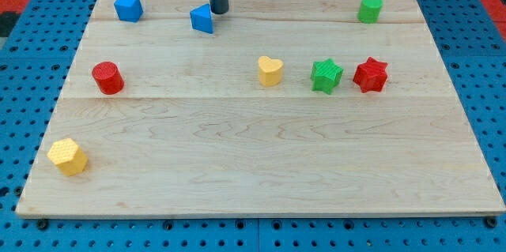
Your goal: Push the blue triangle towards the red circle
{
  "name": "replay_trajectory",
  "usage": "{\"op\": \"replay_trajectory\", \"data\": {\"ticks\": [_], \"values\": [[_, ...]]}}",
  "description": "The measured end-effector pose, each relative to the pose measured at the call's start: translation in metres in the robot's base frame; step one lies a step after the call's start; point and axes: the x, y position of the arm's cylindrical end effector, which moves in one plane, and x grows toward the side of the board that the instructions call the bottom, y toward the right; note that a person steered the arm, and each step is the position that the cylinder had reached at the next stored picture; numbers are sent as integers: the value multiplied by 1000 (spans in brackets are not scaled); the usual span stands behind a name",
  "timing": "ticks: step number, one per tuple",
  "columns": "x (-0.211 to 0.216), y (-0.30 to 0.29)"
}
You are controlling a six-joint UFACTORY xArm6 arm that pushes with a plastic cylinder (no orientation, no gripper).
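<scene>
- Nearest the camera, a yellow hexagon (68,156) sits at lower left of the bench (261,173).
- Blue triangle (202,19) lies at upper centre-left; my tip (219,11) touches its upper-right side, placed to drive it down-left.
- Red circle (107,77) waits at mid-left, well apart.
- End effector is a bare rod, with nothing to open or close.
- A blue block (127,6) sits well off the likely path.

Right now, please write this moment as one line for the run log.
tip: just right of blue triangle, close or touching | red circle: lower left of triangle, apart | push: not finished
</scene>
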Motion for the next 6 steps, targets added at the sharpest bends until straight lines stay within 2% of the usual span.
{"op": "replay_trajectory", "data": {"ticks": [2, 3, 4, 5, 6], "values": [[-35, -3], [8, -27], [26, -32], [32, -81], [15, -100]]}}
